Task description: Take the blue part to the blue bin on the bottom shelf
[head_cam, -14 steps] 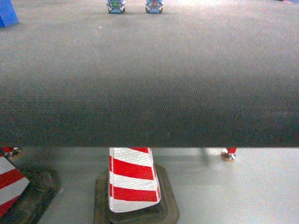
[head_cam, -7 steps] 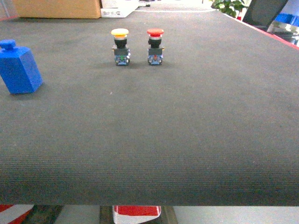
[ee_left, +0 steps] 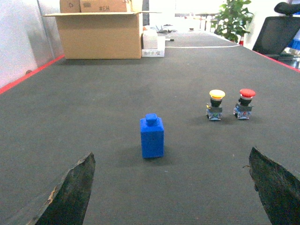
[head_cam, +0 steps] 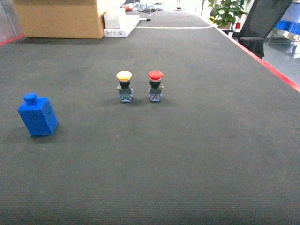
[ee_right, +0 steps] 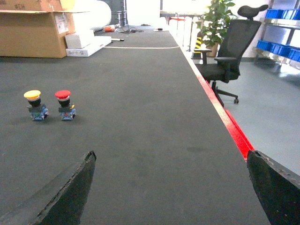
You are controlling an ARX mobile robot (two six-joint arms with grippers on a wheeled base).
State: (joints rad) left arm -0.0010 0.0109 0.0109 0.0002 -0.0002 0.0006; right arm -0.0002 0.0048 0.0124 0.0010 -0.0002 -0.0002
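Observation:
The blue part stands upright on the dark mat at the left of the head view. It also shows in the left wrist view as a bright-blue block with a knob on top, straight ahead of my left gripper. That gripper is open, with nothing between its fingers. My right gripper is open too, over bare mat near the table's right side. Neither gripper appears in the head view. Blue bins on shelves are in view beyond the chair.
A yellow-capped push button and a red-capped push button stand side by side mid-table. A cardboard box and a white box sit at the far end. A red edge strip borders the right side, with an office chair beyond.
The head view has tilted upward: the table's front edge and the striped cones under it have left the frame, and the far end with the cardboard box has come in.

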